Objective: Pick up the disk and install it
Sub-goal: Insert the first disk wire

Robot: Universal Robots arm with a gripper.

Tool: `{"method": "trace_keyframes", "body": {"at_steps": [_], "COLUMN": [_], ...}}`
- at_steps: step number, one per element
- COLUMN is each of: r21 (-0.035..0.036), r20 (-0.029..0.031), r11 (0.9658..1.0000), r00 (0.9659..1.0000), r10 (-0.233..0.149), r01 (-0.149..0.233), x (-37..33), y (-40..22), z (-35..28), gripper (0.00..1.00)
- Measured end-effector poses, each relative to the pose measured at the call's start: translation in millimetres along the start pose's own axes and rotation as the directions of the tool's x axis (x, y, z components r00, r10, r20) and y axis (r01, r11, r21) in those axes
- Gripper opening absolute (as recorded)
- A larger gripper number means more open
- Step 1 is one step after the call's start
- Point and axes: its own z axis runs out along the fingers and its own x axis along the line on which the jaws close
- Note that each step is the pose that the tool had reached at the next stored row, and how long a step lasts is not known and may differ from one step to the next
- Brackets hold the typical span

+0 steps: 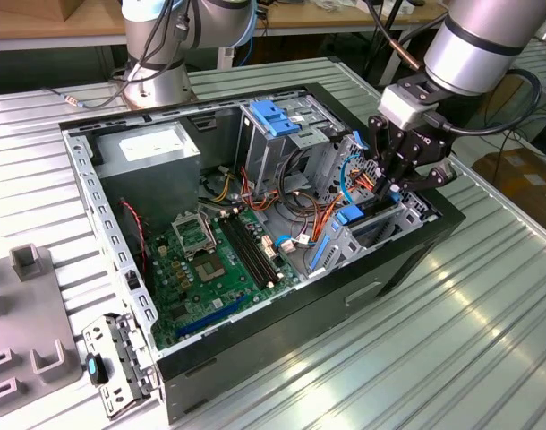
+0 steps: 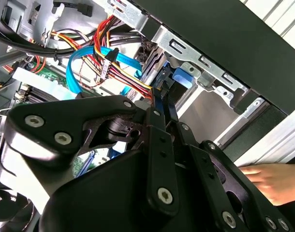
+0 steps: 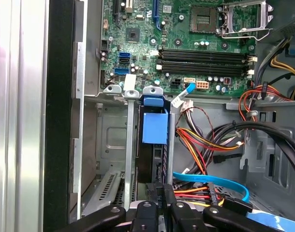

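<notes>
The disk (image 3: 154, 130) stands in the case bay, gripper (image 3: 165, 195) closed at its edge.

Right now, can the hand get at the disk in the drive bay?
Probably yes: the hand sits at the end of the disk, which stands in its bay slot, with the coloured cables off to one side.

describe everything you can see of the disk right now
The disk stands on edge in a grey metal bay at the case's front corner, near the motherboard. It looks like a dark flat drive held in a bright blue plastic carrier, with a blue tab on the end facing the motherboard. Bay rails flank it on both sides. The hand sits at its other end, fingers close together at the disk's edge; whether they grip it cannot be told. Blue and coloured cables run beside it.
</notes>
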Motion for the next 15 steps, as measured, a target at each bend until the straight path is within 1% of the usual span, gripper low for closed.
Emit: {"method": "trace_keyframes", "body": {"at_steps": [3,9,15], "r21": [0.0002,0.0005,0.0005], "r20": [0.0009,-0.0001,0.0001], "r11": [1.0,0.9993,0.9994], "r00": [1.0,0.9993,0.9994], "r10": [0.01,0.037,0.035], "r01": [-0.01,-0.037,-0.035], "x": [0.2,0.4,0.5], "y": [-0.1,-0.1,0.0], "z": [-2.4,-2.6,-1.1], "gripper": [0.17,0.17,0.17]}}
